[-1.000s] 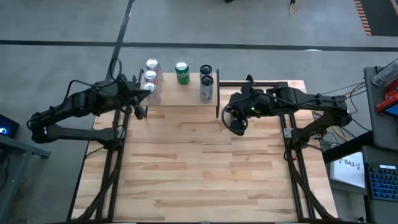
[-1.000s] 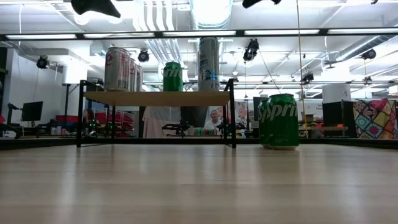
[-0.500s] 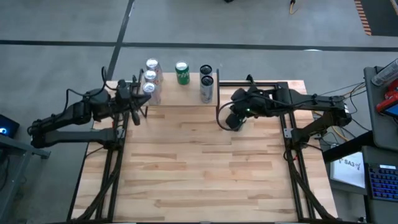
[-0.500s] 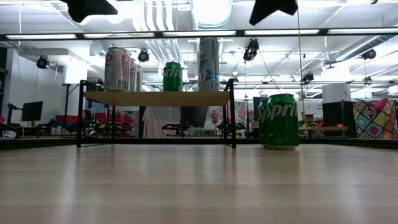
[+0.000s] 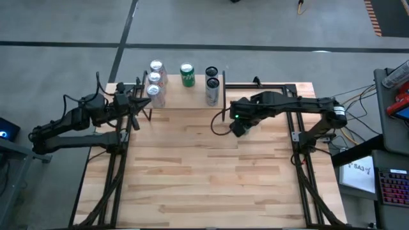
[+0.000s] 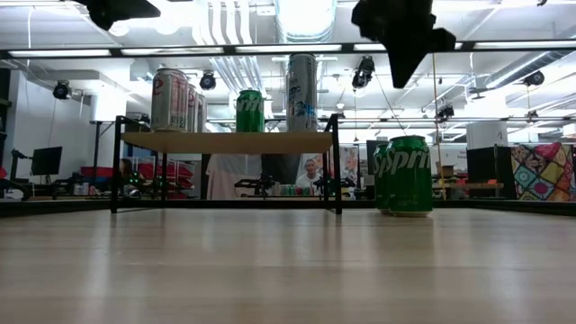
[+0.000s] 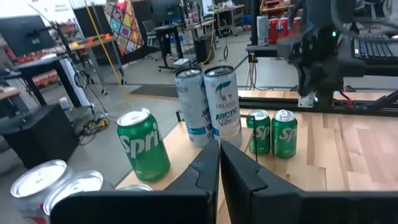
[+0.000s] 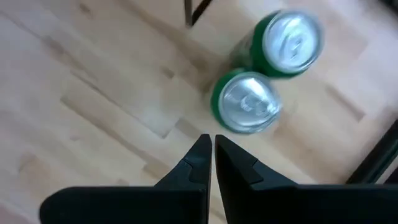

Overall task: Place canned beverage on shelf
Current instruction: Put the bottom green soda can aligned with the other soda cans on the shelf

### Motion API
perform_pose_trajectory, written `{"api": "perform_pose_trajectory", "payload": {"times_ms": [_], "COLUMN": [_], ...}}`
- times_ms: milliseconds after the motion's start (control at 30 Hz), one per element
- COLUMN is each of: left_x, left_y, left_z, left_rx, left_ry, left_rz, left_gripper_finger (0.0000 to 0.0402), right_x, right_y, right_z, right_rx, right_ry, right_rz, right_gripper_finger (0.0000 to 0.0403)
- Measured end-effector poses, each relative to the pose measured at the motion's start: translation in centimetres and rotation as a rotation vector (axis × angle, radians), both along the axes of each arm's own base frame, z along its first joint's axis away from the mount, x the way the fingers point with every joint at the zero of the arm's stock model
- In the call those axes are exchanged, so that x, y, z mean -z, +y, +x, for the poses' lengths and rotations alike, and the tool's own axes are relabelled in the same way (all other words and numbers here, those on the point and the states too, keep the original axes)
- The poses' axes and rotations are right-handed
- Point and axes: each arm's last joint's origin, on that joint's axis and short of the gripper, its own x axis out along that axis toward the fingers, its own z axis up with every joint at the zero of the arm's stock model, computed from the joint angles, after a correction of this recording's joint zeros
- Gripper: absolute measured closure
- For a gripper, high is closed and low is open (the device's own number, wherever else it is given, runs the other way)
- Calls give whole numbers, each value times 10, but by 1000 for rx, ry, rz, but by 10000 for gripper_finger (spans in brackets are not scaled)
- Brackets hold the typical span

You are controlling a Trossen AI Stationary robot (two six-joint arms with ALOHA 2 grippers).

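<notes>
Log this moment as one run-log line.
right gripper: shut, empty, above two green cans on table | left gripper: shut, empty, by shelf | shelf: six cans

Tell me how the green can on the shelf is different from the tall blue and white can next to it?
The green can is short and wide; the blue and white can is taller and slimmer. The green can stands alone mid-shelf; the blue and white can has a twin touching it. Both stand upright, the green can with a silver top, the other with a black one.
</notes>
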Motion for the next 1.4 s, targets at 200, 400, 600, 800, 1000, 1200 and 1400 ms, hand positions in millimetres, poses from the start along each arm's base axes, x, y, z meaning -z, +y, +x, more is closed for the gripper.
{"api": "perform_pose_trajectory", "payload": {"times_ms": [200, 400, 600, 800, 1000, 1200, 1400], "left_x": [-2, 0, 13, 24, 22, 27, 27], "left_y": [0, -1, -6, -9, -10, -10, -9], "left_z": [-2, -1, -7, -16, -22, -20, -20], "left_rx": [5, 39, 167, 165, 164, 164, 164], "left_ry": [0, -29, -104, -157, -209, -189, -185], "left_rz": [50, 53, 80, 117, 135, 136, 145], "left_gripper_finger": [402, 402, 402, 402, 402, 402, 402], "right_x": [6, 6, 6, 6, 6, 9, 22], "right_y": [1, -5, -8, -8, -10, -12, -13], "right_z": [3, -7, -7, -6, 0, 10, 17], "right_rx": [36, 129, 137, 95, 86, 141, 168], "right_ry": [21, 92, 92, 97, 39, -20, 31], "right_rz": [109, 124, 125, 120, 71, 101, 125], "right_gripper_finger": [390, 390, 390, 390, 390, 370, 284]}}
